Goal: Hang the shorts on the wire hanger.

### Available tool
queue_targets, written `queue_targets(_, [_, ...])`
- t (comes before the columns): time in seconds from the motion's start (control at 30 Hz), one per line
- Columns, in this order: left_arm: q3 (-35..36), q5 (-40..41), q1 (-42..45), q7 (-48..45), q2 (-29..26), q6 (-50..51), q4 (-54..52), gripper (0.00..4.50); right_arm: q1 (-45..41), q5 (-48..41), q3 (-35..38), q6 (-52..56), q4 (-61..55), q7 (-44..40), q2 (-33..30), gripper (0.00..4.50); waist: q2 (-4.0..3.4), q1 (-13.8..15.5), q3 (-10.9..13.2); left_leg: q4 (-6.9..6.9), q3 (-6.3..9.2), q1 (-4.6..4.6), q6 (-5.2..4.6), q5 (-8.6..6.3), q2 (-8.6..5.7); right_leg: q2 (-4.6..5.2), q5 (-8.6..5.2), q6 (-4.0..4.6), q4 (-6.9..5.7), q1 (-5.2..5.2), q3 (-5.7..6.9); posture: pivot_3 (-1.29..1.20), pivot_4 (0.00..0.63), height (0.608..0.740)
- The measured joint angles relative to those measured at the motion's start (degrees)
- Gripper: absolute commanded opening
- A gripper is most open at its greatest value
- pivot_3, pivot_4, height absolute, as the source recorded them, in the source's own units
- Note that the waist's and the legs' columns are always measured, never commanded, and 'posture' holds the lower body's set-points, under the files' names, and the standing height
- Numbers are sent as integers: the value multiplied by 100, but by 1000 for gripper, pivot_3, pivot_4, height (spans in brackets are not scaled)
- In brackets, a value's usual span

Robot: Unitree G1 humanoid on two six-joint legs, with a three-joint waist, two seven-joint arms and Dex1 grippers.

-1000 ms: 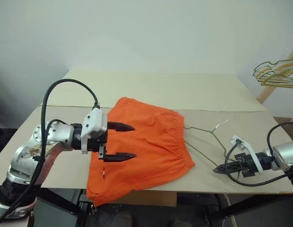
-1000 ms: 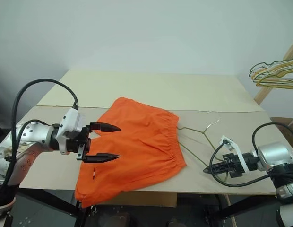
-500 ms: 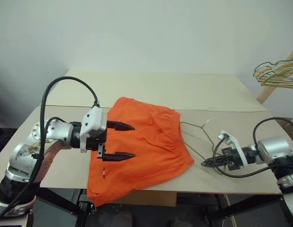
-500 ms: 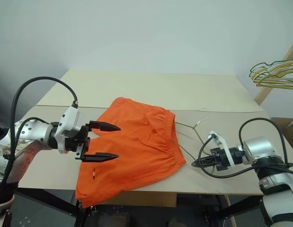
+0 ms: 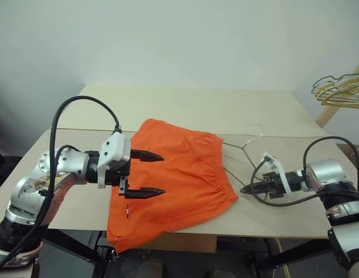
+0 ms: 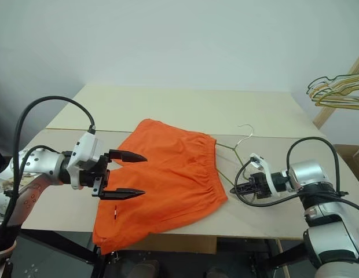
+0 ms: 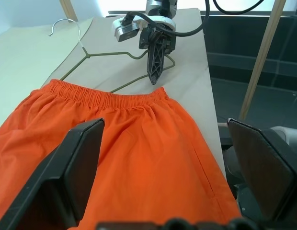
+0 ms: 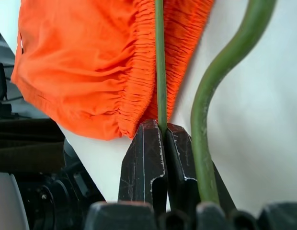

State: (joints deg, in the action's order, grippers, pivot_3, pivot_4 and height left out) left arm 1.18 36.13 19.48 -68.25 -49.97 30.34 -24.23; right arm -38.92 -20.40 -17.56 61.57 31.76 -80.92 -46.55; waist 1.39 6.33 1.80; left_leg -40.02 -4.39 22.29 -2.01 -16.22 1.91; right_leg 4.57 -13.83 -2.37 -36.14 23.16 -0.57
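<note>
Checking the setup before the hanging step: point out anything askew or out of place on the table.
The shorts lie skewed, with one leg draped over the near edge of the table. The wire hanger lies partly inside the waistband, one corner pinched in the shut right gripper. The open left gripper hovers over the shorts. Nothing looks damaged.

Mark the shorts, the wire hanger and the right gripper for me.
shorts (image 5: 179, 168): left eye view, middle of the orange fabric.
wire hanger (image 7: 83, 47): left wrist view, neck below the hook.
right gripper (image 6: 236, 189): right eye view, tips of its closed fingers.
</note>
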Motion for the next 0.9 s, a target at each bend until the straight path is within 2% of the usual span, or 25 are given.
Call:
queue_targets(0.13, [-16,-4,61,-29,3,-3,32,4471,-84,23,-186,-13,170,-226,167,0,0,-13,0,-1,-2,-2,0,0,2,-4,2,4,-1,-1,0,202,0,740])
queue_targets(0.3, [-30,-6,128,-51,8,-5,34,4471,-537,367,-196,-250,1067,27,664,0,-1,-73,-1,4,-4,-2,5,3,5,-9,4,8,-1,4,-3,220,0,740])
queue_targets(0.47, [-11,-3,64,-47,-13,-5,19,4471,-660,444,-153,-285,1290,-14,768,0,-1,-60,-1,3,-4,1,7,4,5,-8,5,7,1,3,-3,237,0,740])
queue_targets(0.63, [-1,-2,-13,-38,-36,-5,-6,4471,-628,385,517,-558,1276,318,789,0,-1,-26,-1,4,-4,0,7,4,5,-8,5,7,0,3,-3,227,0,740])
queue_targets(0.77, [-3,-6,-6,-44,-36,-8,0,4471,-407,272,1087,-811,831,784,832,0,-2,2,-1,5,-5,1,7,4,6,-8,5,7,0,5,-3,209,0,740])
queue_targets(0.9, [-20,-39,134,-93,-34,-45,96,4471,58,312,1090,-1047,-519,955,637,0,-3,8,-1,4,-6,4,7,4,6,-8,5,7,-1,8,-3,173,0,740])
